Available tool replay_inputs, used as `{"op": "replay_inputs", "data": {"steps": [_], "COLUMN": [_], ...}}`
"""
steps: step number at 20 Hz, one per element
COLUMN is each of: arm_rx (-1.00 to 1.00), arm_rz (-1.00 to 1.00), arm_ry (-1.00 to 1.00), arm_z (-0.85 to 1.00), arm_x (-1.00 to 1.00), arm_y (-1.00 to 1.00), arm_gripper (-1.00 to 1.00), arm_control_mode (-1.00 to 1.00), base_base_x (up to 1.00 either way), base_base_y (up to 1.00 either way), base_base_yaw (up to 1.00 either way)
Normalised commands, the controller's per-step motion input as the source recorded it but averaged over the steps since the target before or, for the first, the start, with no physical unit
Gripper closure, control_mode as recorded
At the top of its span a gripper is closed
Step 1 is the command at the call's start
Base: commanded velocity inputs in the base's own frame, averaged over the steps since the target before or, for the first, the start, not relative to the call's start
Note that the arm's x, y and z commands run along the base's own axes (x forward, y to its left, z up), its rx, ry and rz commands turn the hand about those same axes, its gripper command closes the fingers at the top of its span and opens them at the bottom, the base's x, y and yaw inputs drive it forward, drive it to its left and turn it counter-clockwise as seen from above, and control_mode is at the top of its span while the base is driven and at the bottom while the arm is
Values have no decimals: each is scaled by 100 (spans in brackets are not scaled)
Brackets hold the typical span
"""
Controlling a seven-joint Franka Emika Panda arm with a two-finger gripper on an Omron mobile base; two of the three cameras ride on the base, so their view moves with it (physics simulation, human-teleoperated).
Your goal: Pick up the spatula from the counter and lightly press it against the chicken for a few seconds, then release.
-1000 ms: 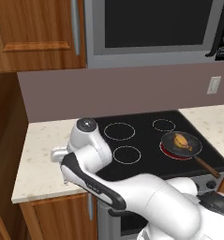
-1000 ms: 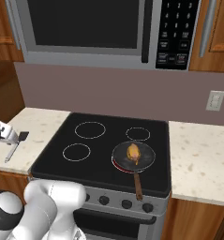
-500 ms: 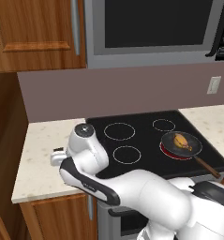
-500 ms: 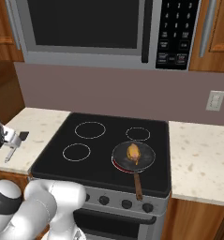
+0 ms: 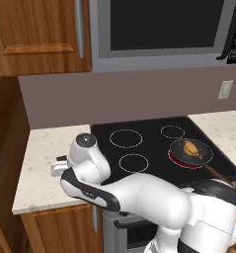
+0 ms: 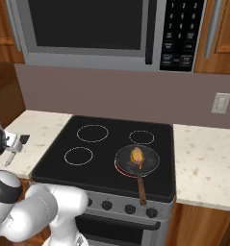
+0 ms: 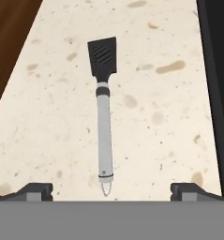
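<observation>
One spatula (image 7: 103,117) flat on counter (image 7: 169,117); end effector (image 7: 112,190) abv it, spread wide.

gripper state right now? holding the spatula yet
Gripper: open, jaws wide apart, holding nothing. The spatula lies flat on the counter in front of it, not yet grasped.

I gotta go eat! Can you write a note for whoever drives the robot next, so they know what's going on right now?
End effector: open, holding nothing, hovering over the spatula's handle end.
Spatula: flat on the counter left of the stove, untouched.
Chicken: in the pan on the stove's front right burner.
Done: lined up over the spatula.
Left: grasp it, carry it over, press lightly on the chicken, release.
</observation>
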Motion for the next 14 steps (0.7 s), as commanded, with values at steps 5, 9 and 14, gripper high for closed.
{"op": "replay_inputs", "data": {"steps": [5, 9, 14], "arm_rx": [0, 0, 0], "arm_rz": [0, 0, 0], "arm_ry": [0, 1, 2], "arm_z": [-14, -17, -16], "arm_x": [9, 9, 13], "arm_y": [1, 3, 7], "arm_gripper": [-100, -100, -100], "arm_control_mode": [-100, -100, -100], "base_base_x": [0, 0, 0], "base_base_y": [0, 0, 0], "base_base_yaw": [0, 0, 0]}}
